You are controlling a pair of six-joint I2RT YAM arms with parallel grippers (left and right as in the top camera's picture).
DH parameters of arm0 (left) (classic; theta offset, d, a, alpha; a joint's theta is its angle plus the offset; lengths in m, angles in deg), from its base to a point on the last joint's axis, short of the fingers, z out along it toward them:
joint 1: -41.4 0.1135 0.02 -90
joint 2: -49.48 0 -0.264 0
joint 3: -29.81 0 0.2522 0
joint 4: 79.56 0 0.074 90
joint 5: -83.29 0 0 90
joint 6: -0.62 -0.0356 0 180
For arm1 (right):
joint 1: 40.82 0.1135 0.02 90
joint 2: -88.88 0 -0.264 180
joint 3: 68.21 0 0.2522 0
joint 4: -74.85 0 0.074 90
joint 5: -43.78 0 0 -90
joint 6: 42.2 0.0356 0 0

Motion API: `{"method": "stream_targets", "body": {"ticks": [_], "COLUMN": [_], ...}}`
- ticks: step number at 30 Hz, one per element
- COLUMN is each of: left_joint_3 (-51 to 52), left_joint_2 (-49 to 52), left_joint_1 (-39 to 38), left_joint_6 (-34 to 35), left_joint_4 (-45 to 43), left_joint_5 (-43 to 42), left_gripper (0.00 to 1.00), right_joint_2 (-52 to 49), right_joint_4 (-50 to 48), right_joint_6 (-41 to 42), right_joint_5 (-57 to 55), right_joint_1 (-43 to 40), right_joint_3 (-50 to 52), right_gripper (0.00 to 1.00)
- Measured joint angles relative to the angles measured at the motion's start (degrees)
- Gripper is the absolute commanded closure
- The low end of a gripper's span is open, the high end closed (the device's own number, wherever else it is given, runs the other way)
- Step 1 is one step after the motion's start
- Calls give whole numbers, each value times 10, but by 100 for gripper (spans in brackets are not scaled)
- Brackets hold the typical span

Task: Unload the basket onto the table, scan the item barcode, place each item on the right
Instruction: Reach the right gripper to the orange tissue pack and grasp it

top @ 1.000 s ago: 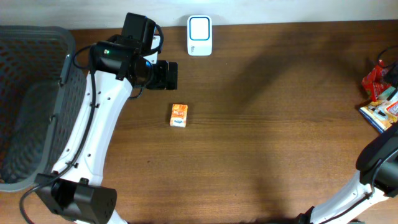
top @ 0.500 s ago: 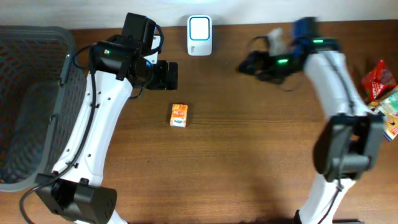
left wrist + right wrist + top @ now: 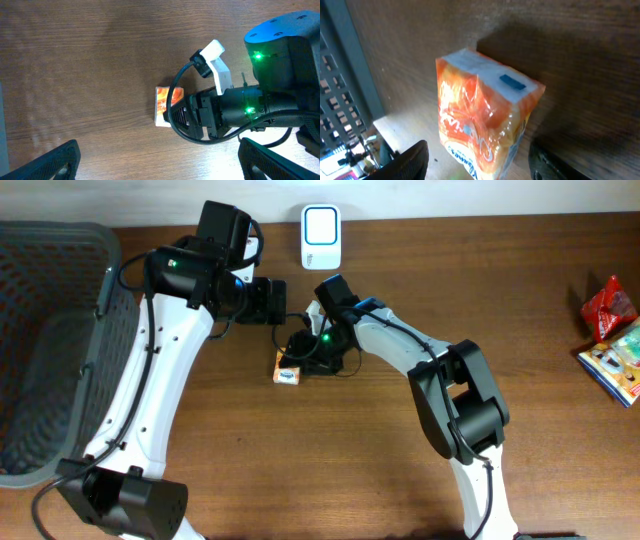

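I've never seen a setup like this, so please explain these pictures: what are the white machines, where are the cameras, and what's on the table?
These are two robot arms at a wooden table. One picture looks down from above; the other two come from cameras on each arm's wrist. On the table lie an orange packet, a white scanner, a dark basket at the left and snack packs at the right edge. The left end effector hangs open, holding nothing. The right end effector is down at the packet, jaws open on either side, not clamped.

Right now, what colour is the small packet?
Orange packet, pale top; best in the right wrist view.
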Motion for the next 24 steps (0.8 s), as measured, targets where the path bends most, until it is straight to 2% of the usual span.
{"method": "stream_targets", "body": {"ticks": [2, 4, 5, 8, 10, 11, 13, 15, 16, 17, 22, 24], "left_joint_3": [0, 0, 0, 0, 0, 0, 0, 0, 0, 0, 0, 0], "left_joint_2": [0, 0, 0, 0, 0, 0, 0, 0, 0, 0, 0, 0], "left_joint_1": [0, 0, 0, 0, 0, 0, 0, 0, 0, 0, 0, 0], "left_joint_6": [0, 0, 0, 0, 0, 0, 0, 0, 0, 0, 0, 0], "left_joint_4": [0, 0, -1, -1, 0, -1, 0, -1, -1, 0, -1, 0], "left_joint_5": [0, 0, 0, 0, 0, 0, 0, 0, 0, 0, 0, 0], "left_gripper": [1, 1, 1, 1, 1, 1, 1, 1, 1, 1, 1, 1], "right_joint_2": [5, 5, 5, 3, 3, 3, 3, 0, -2, -2, -3, -3], "right_joint_4": [-45, -40, -28, 43, 97, 129, 180, 243, 271, 274, 186, 180], "right_joint_6": [14, 10, -7, -108, -187, -235, -268, -303, -329, -351, -389, -384], "right_joint_5": [-15, -26, -20, 11, 26, 33, 33, 20, 22, 30, 70, 79], "right_joint_1": [-1, -9, -18, -105, -172, -212, -242, -268, -271, -264, -147, -138], "right_joint_3": [23, 34, 34, 40, 41, 42, 39, 17, 0, -15, -21, -21], "right_gripper": [79, 84, 96, 96, 88, 88, 84, 70, 56, 50, 49, 49]}}
